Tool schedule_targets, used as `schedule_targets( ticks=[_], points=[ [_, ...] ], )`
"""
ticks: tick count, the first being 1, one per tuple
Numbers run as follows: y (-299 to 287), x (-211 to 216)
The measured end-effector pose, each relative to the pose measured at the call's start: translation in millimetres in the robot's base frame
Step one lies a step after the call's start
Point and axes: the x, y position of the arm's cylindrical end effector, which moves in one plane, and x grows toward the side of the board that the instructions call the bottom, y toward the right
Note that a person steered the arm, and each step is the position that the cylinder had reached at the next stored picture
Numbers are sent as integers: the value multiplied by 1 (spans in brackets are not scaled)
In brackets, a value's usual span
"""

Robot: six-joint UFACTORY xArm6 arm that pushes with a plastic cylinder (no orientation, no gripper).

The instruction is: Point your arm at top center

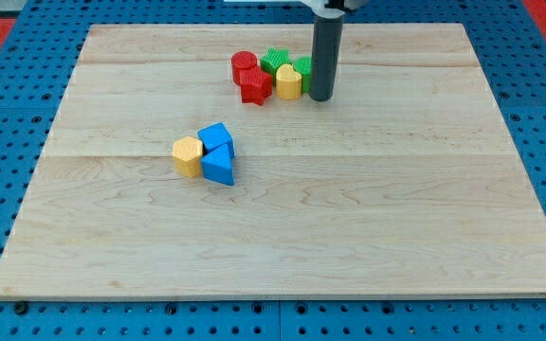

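Observation:
My tip (320, 97) touches the wooden board (349, 218) near its top centre. It stands just right of a cluster of blocks. That cluster holds a red cylinder (244, 66), a red star-shaped block (255, 85), a green star-shaped block (276, 62), a yellow heart-shaped block (288, 81) and a second green block (303, 71), partly hidden behind the rod. The rod is beside that green block; whether they touch is unclear.
Left of the board's centre sits a second cluster: a yellow hexagon (188, 156), a blue cube-like block (216, 136) and a blue triangle-like block (219, 166), all pressed together. A blue pegboard surface (8, 114) surrounds the board.

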Motion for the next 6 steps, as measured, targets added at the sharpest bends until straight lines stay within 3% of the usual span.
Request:
schedule_targets(
  ticks=[2,4,6],
  points=[
    [-29,-20],
    [50,-5],
    [69,-140]
  ],
)
